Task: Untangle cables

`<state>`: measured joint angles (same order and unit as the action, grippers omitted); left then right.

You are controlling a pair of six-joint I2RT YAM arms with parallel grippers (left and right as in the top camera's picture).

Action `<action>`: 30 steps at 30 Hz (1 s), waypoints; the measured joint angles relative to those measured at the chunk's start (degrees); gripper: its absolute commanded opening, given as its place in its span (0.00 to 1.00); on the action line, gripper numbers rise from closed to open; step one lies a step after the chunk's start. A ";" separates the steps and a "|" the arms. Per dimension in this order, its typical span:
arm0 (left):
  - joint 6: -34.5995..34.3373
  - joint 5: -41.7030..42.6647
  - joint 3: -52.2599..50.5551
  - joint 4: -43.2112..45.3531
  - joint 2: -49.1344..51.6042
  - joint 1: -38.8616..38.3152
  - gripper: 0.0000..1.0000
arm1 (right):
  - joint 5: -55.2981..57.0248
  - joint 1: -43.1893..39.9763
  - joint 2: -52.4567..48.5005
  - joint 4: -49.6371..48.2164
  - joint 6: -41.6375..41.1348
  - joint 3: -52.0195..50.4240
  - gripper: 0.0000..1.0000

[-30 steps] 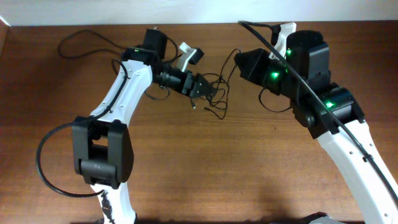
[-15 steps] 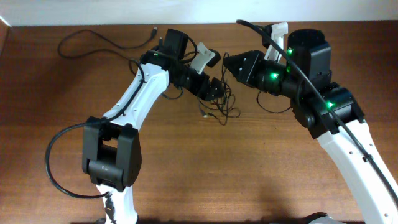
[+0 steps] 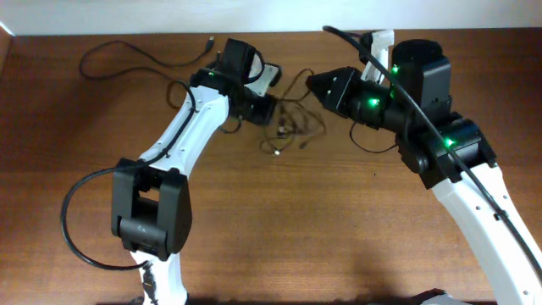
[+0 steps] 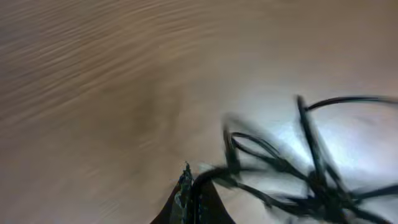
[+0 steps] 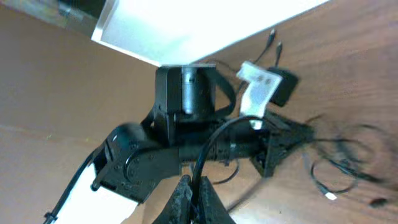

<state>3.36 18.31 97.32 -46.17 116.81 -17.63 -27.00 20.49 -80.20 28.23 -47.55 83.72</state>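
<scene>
Left gripper [image 3: 273, 112] and right gripper [image 3: 312, 83] are each pressed together on a strand of the cables [image 3: 298, 127], which are bunched between them at the far middle of the desk [image 3: 339, 229].
The cords look light, limp and thin. They would likely slip through a loose pinch and cinch tighter if yanked, so the better hold is near a plug or a free outer loop, not the dense middle.

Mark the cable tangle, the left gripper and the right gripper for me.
cable tangle [image 3: 293, 126], overhead view, on the bunched strands between the arms.
left gripper [image 3: 273, 110], overhead view, between its fingertips at the tangle's edge.
right gripper [image 3: 310, 82], overhead view, at its dark pointed tip.
</scene>
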 measured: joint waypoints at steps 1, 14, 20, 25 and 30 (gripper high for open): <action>-3.30 -4.66 0.00 -0.42 0.00 0.63 0.00 | 0.70 -0.09 0.00 -0.04 0.90 0.00 0.04; -14.53 -11.32 0.00 -1.97 -0.07 6.88 0.00 | 14.99 -9.42 4.68 20.94 12.85 14.58 0.06; 4.11 26.47 -0.09 -0.46 -2.10 6.64 0.00 | 16.26 -9.42 -1.46 29.33 15.41 14.53 0.45; 6.73 32.81 1.11 2.36 -20.02 6.34 0.00 | 16.02 -9.42 -8.83 31.15 15.80 14.51 0.60; -0.17 35.08 3.61 15.04 -37.53 6.34 0.00 | 11.45 -9.42 -12.87 31.23 16.39 14.51 0.74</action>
<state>3.18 53.39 100.92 -31.14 79.29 -11.29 -15.55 11.07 -93.08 59.46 -31.16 98.24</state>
